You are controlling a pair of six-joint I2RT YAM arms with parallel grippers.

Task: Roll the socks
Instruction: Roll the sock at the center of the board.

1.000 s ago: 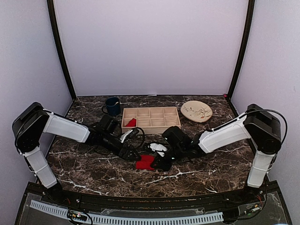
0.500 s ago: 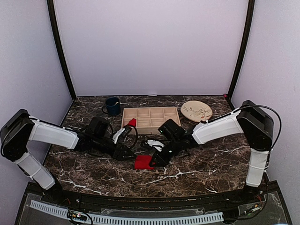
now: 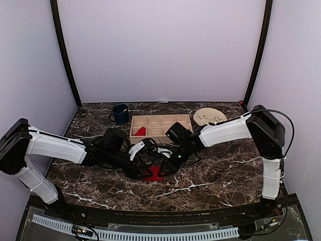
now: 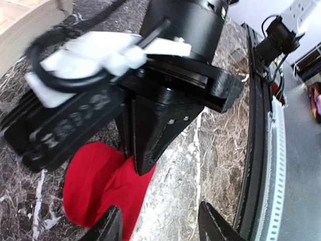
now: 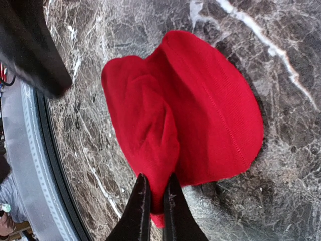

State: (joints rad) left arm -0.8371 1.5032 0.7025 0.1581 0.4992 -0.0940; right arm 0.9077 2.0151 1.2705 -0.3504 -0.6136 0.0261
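Red sock (image 3: 153,174), flat, creased: on marble table (image 3: 215,175), between tray (image 3: 161,116) and table's near edge; bare marble around it.
Right gripper (image 5: 155,183): jaws pinched on red sock's raised fold.
Left gripper (image 4: 160,226): jaws spread at sock's edge, nothing held.
Second sock (image 3: 140,131): tray's near-left compartment.

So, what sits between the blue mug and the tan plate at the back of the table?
The wooden compartment tray, with a red sock in one compartment; the top external view shows it.
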